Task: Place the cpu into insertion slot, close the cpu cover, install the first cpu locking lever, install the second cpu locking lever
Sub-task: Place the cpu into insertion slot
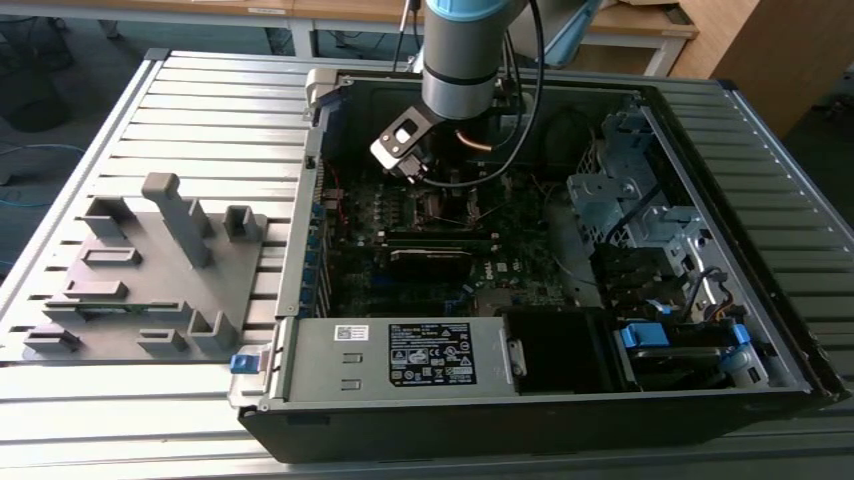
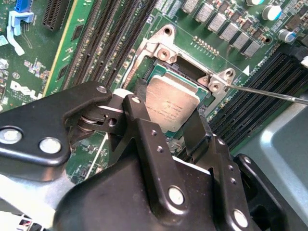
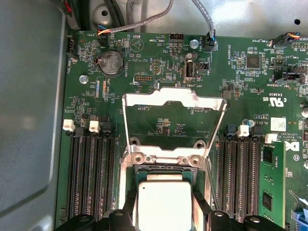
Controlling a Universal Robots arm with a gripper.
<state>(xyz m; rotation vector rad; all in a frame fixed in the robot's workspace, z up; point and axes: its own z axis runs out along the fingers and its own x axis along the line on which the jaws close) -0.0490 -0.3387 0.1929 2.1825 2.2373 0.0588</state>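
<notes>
The cpu (image 3: 163,206), a square chip with a dull silver top, sits between my gripper's (image 3: 164,214) black fingers (image 3: 129,214), which are shut on its two sides. It hovers at the insertion slot (image 3: 163,173), whose dark recess shows just past the chip's edge; whether it rests in the slot I cannot tell. In the second wrist view the cpu (image 2: 171,103) hides most of the insertion slot (image 2: 161,71). The cpu cover (image 3: 173,102), a thin silver frame, stands swung open behind the slot. A thin locking lever (image 2: 269,94) sticks out beside the socket. In the exterior view the gripper (image 1: 424,182) is low over the motherboard.
Long black memory slots (image 3: 91,168) flank the socket on both sides, with a green memory stick (image 3: 269,178) further out. A coin battery (image 3: 110,62) and cables (image 3: 202,19) lie beyond the cover. The grey power supply (image 1: 400,355) and a grey fixture plate (image 1: 134,290) are near the case.
</notes>
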